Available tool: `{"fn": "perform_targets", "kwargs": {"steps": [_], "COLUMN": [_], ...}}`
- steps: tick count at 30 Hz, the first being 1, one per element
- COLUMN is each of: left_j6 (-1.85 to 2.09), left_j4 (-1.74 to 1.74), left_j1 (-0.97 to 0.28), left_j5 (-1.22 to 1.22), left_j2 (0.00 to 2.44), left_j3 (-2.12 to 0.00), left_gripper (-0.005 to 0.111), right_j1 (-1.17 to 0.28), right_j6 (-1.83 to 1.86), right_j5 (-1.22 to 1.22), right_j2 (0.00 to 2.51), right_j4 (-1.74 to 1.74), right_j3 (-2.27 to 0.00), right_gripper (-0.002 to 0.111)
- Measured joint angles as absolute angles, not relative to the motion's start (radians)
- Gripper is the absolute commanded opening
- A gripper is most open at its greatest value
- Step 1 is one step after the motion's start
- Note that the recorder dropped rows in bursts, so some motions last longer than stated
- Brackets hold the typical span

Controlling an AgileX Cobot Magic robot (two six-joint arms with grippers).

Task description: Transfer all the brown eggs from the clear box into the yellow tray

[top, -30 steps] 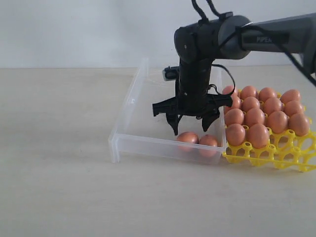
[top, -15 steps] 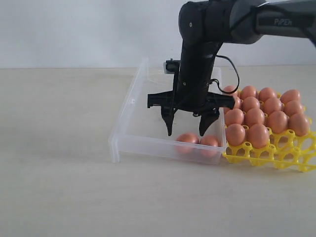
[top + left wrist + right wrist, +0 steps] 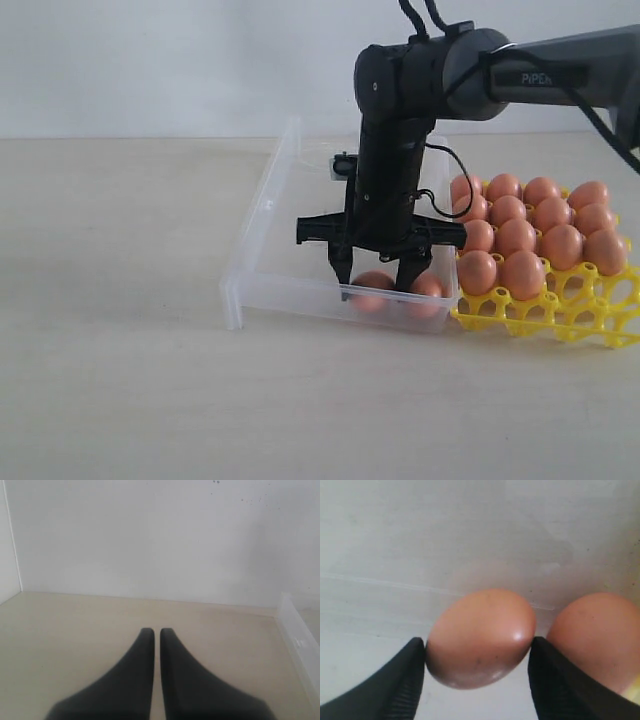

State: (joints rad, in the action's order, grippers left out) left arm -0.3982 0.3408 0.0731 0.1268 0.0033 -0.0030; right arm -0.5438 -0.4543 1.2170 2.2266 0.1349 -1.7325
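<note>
Your right tool seems clamped on one egg in the box; second egg just beside the tool; left tool clenched empty.

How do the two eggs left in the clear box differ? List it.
The gripped egg sits between the right gripper's fingers, which touch both its sides; the free egg lies just outside them. The gripped egg is farther from the yellow tray; the free egg lies nearer it. Both are brown, in the clear box.
</note>
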Motion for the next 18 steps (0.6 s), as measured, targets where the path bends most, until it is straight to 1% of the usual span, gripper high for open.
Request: {"fn": "perform_targets", "kwargs": {"steps": [2,4,6,10,14,18], "left_j6": [-0.398,-0.398,-0.398,-0.398,-0.398,-0.398], "left_j4": [0.341,0.341,0.341,0.341,0.341,0.341], "left_j1": [0.073,0.073,0.073,0.073,0.073,0.073], "left_j5": [0.127,0.127,0.127,0.127,0.127,0.127], "left_j2": [0.003,0.003,0.003,0.003,0.003,0.003], "left_j3": [-0.003,-0.003,-0.003,-0.003,-0.003,-0.003], "left_gripper": [0.004,0.004,0.004,0.004,0.004,0.004], "right_j1": [-0.544,-0.544,-0.544,-0.544,-0.564,-0.614], "right_j6": [-0.459,-0.466,-0.471,-0.474,-0.474,-0.483], "right_j5": [1.217,1.217,1.217,1.223,1.197,1.186], "right_j2": [2.228,2.230,2.235,2.243,2.266,2.258], "right_j4": [0.135,0.133,0.133,0.116,0.000,-0.216], "right_j3": [-1.733,-1.733,-1.736,-1.744,-1.740,-1.735], "right_gripper": [0.038,0.038,0.042,0.058,0.056,0.057]}}
